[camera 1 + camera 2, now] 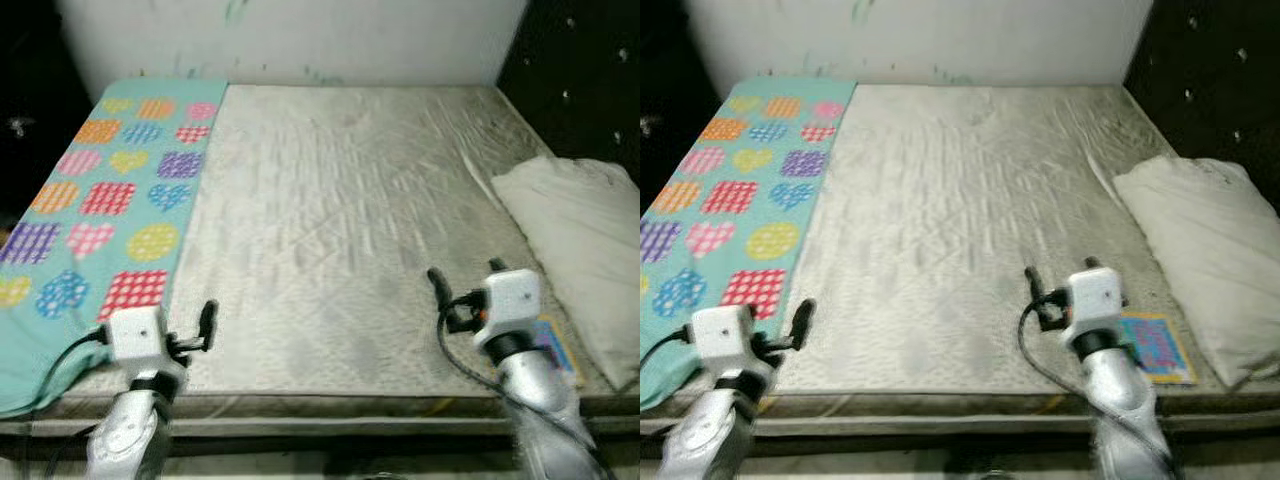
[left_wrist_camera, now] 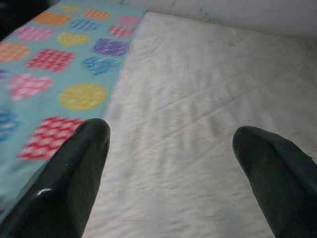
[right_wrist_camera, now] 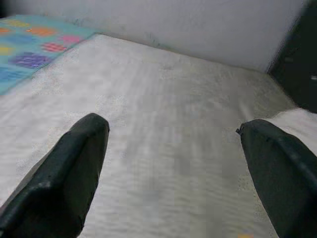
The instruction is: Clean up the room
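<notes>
A bare grey mattress (image 1: 340, 190) lies before me. Along its left side a teal blanket (image 1: 110, 200) with colourful hearts and squares is spread; it also shows in the left wrist view (image 2: 54, 64). A white pillow (image 1: 585, 235) rests at the right edge. A small colourful book (image 1: 1155, 345) lies flat near the front right corner, just beside my right arm. My left gripper (image 2: 171, 134) hovers open over the mattress by the blanket's edge. My right gripper (image 3: 173, 124) hovers open over the front right of the mattress. Both hold nothing.
A white wall (image 1: 300, 40) runs behind the bed. A dark padded panel (image 1: 580, 70) stands along the right side. The bed's front edge (image 1: 330, 410) is right below my arms.
</notes>
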